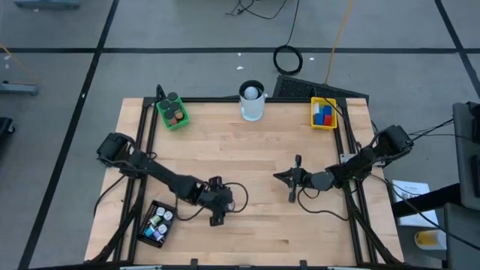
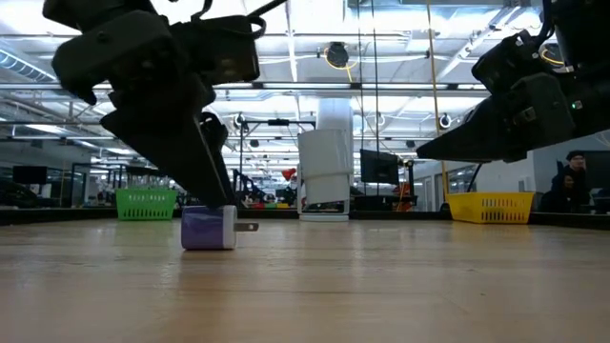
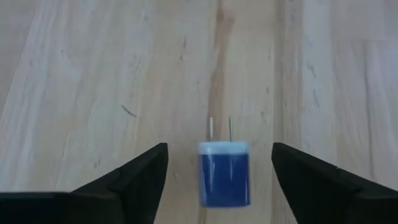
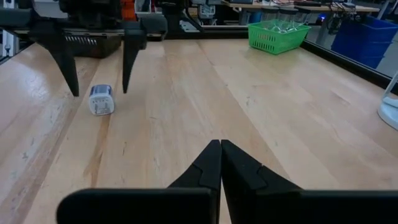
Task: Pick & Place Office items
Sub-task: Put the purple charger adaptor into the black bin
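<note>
Grey floor (image 1: pixel 187 30), ceiling striplights (image 2: pixel 400 43)

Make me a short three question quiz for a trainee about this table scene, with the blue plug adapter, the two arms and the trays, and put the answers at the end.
1. True or false: the blue plug adapter lies on the bare wooden table, between the open fingers of the left tool.
2. Multiple choice: the right tool is A) shut and empty, B) open over the yellow tray, C) holding the white cup.
3. Fill in: the green tray sits near the table's far left corner, the yellow tray near its far ____ corner, with the white cup between them.

Key: 1 true; 2 A; 3 right.
</note>
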Robot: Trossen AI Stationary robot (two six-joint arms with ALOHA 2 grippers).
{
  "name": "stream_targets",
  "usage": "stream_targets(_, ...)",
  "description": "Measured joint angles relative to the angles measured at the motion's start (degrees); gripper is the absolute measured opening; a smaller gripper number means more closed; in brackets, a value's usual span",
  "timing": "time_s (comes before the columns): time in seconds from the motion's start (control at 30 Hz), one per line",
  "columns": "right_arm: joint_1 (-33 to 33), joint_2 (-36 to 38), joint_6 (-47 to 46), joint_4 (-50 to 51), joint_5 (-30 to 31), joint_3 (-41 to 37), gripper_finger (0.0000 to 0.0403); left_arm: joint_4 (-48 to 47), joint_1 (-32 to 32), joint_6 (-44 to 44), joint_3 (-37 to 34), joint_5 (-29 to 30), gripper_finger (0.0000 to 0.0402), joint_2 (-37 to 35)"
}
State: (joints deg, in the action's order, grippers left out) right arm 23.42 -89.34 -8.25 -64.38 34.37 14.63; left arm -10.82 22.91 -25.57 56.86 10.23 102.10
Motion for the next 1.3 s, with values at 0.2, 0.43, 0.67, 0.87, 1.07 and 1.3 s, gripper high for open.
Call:
stream_targets(0.2, 0.0, 0.0, -0.1, 0.1, 0.0, 0.0, 0.0001, 0.1, 1.3, 1.7, 0.0, 2.2, 0.0262, 0.0)
stream_targets(0.43, 0.0, 0.0, -0.1, -0.3, -0.1, 0.0, 0.0001, 1.3, 1.4, 3.4, 0.0, 2.3, 0.0263, 3.2)
stream_targets(0.67, 0.0, 0.0, -0.2, -0.2, -0.1, 0.0, 0.0001, 1.6, 1.3, 4.1, 0.0, 1.7, 0.0226, 3.1)
stream_targets(0.87, 0.0, 0.0, -0.5, -0.1, -0.1, 0.0, 0.0001, 1.6, 1.3, 4.5, 0.0, 0.3, 0.0147, 3.0)
stream_targets(1.07, 0.0, 0.0, -0.7, -0.1, -0.1, 0.0, 0.0001, -2.3, 1.5, 3.3, 0.0, -2.1, 0.0134, -0.3)
stream_targets(1.3, 0.0, 0.0, -0.7, 0.0, -0.1, 0.0, 0.0001, -19.7, 8.9, -9.0, 0.0, -0.6, 0.0134, -13.7)
